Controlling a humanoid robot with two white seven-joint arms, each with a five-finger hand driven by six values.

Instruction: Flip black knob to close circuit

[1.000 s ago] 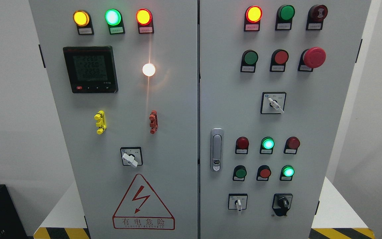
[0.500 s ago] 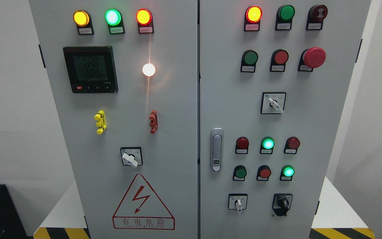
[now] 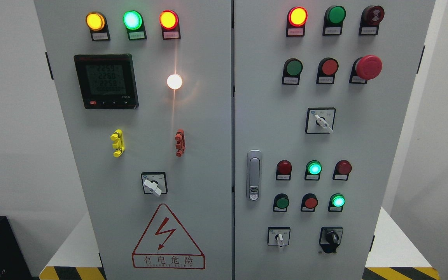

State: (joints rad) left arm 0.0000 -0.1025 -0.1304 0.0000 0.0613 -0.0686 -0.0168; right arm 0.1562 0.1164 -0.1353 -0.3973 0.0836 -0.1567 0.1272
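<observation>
Grey metal filled almost the whole view: a big cabinet [image 3: 208,116] with two doors side by side. On the left door sat a dark meter screen [image 3: 105,81], and under it a red warning triangle [image 3: 168,237]. The right door held a silver door handle [image 3: 254,175], a big red stop button [image 3: 368,67], and many small lights. The black knob [image 3: 331,238] was low on the right door, near the bottom edge, with a small white switch [image 3: 279,237] just beside it on the left. Neither robot hand showed, so I could not tell if the fingers were open or closed.

A hand coming up could bump the white switch by mistake, because it sat so near. Fingers might also slip off the small knob and turn it only part way. Bare panel lay to the right of the knob and below it, so there was room to come in from there.
</observation>
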